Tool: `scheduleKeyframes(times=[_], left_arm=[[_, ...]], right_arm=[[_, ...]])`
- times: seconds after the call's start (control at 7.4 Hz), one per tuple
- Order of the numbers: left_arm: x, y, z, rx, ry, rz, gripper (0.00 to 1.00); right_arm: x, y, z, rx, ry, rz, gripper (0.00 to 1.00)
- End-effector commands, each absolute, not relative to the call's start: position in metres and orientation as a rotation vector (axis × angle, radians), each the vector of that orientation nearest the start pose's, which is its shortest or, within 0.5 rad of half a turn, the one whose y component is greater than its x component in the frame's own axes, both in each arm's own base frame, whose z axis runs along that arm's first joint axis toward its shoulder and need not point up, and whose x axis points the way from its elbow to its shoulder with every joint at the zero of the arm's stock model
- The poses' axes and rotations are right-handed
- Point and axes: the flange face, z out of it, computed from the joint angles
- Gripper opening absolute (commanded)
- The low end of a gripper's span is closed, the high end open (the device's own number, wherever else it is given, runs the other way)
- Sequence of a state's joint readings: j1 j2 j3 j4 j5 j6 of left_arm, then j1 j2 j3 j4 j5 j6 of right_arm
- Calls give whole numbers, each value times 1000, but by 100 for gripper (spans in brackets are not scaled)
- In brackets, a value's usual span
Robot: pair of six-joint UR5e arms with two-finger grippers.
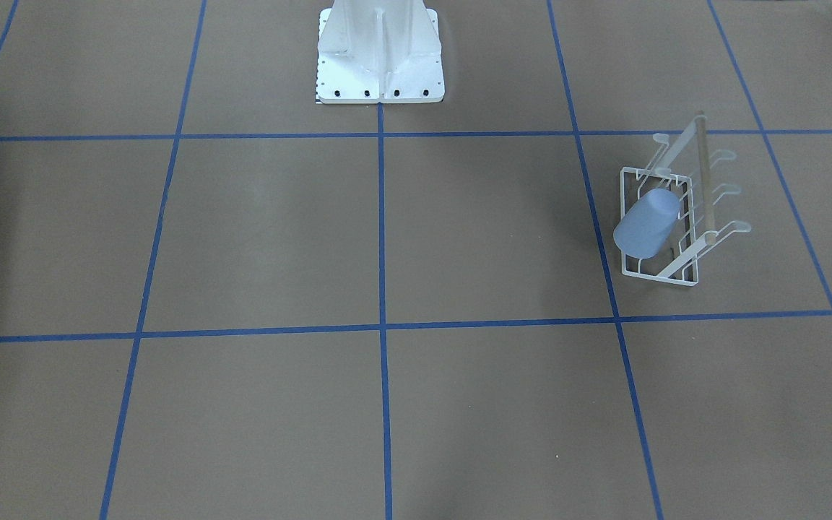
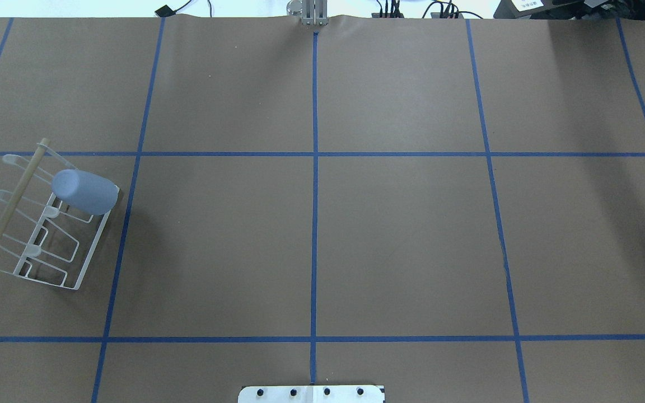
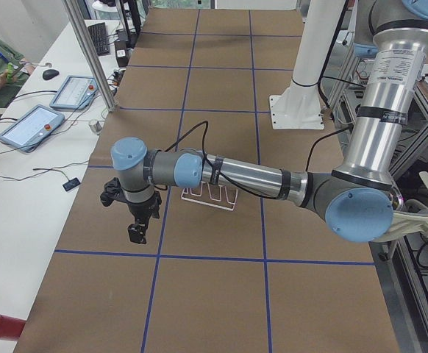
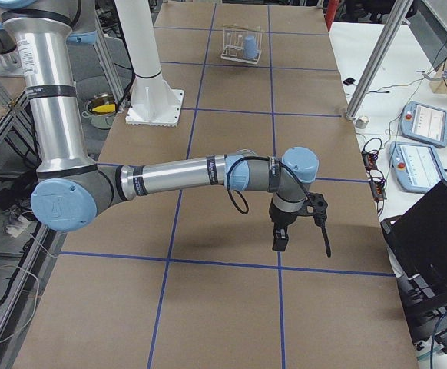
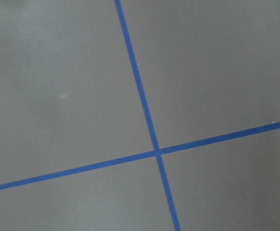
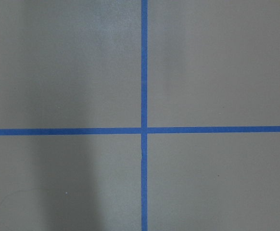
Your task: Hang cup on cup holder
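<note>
Judge the cup point(image 2: 84, 192) already hung, tilted mouth-down over a prong of the cup holder point(image 2: 13, 201) at the table's left end. Leave it alone and swing nothing near the rack. Find the left gripper point(image 3: 135, 234) apart from the cup, the right gripper point(image 4: 279, 241) far off right. Both are spread open

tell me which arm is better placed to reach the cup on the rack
Left, probably. The cup rests tilted on the cup holder on the robot's left side, with the left gripper hanging close by; the right gripper hangs far from it.
</note>
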State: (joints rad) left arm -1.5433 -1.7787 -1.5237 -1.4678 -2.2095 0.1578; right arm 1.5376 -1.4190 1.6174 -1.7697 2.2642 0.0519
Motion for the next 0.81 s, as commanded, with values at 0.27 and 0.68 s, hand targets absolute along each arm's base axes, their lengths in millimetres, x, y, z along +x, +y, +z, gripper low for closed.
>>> scheduleKeyframes(times=[0.27,0.68], left_arm=[[-69,-566,640,26,660,151,98],[-70,-559,637,8,780,65,98]], right_arm=[[52,-538,602,-76,-700,35,100],[53,-516,633,-121,-693,50,100]])
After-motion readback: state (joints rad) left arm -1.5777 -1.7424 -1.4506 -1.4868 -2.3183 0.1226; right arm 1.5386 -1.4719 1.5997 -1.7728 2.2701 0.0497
